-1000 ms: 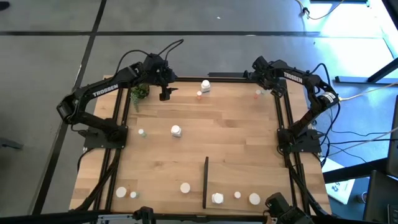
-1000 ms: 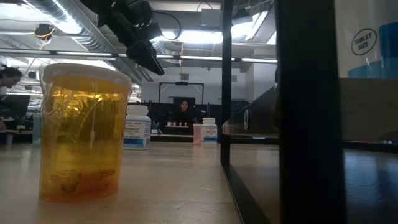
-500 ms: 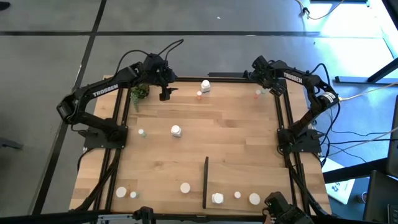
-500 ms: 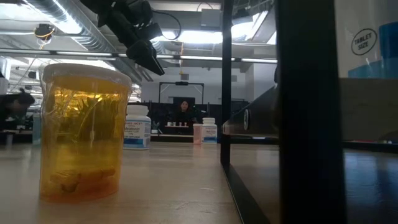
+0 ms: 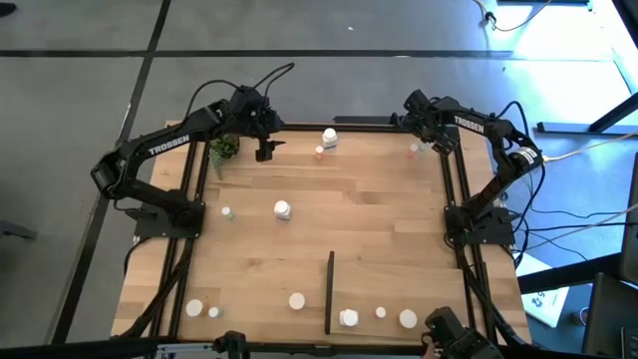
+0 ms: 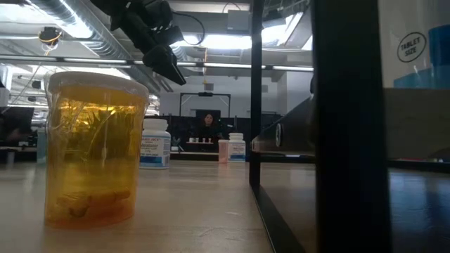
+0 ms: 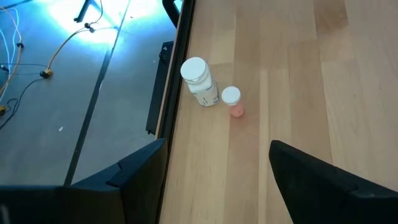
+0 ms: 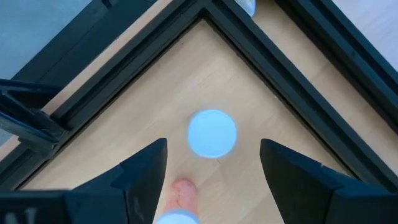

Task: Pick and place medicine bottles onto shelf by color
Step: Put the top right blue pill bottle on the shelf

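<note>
My left gripper (image 5: 264, 151) hangs open and empty above the table's far left; its wrist view (image 7: 217, 149) looks at a white bottle (image 7: 199, 81) and a small pink bottle (image 7: 232, 101), which also show in the high view (image 5: 329, 138) (image 5: 320, 152). My right gripper (image 5: 437, 143) is open over the far right corner. In its wrist view (image 8: 212, 149) the fingers stand apart above a white-capped bottle (image 8: 212, 133) and a pinkish bottle (image 8: 180, 200), touching neither. The shelf (image 5: 394, 284), with its black strip (image 5: 329, 292), lies at the near right.
More bottles stand mid-table (image 5: 282, 209) (image 5: 227, 212) and along the near edge (image 5: 194, 308) (image 5: 296, 300) (image 5: 348, 318) (image 5: 408, 318). An amber bottle (image 6: 95, 147) fills the low view's foreground. A small potted plant (image 5: 223, 148) stands by my left gripper. Black frame rails (image 8: 273, 68) border the corner.
</note>
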Tool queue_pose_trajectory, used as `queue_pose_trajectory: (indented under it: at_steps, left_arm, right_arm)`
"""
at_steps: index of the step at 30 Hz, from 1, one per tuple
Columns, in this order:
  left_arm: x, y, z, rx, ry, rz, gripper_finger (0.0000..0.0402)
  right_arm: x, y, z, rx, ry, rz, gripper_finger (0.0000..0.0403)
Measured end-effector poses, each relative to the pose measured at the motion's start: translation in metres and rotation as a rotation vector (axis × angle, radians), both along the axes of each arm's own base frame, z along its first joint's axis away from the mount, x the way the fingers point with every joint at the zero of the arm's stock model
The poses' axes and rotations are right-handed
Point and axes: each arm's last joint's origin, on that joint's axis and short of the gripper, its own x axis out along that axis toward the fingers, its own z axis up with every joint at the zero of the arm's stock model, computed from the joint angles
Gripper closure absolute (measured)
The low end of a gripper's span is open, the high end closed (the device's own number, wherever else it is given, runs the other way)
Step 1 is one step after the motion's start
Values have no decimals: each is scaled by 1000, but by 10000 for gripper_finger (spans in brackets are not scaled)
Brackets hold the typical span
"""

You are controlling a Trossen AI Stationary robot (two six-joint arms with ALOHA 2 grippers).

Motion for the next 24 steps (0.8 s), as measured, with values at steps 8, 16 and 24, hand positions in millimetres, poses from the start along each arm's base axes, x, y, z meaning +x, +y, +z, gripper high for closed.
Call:
queue_pose_trajectory:
  at_steps: [8, 16, 24]
  left_arm:
    - [0, 0, 0, 0, 0, 0, 124]
    - [0, 0, 0, 0, 0, 0, 124]
    - [0, 0, 0, 0, 0, 0, 124]
  right_arm:
    - [-2, 0, 0, 12, -3, -9, 144]
    - [-6, -3, -4, 52, -33, -19, 144]
    - [-4, -6, -16, 115, -52, 0, 144]
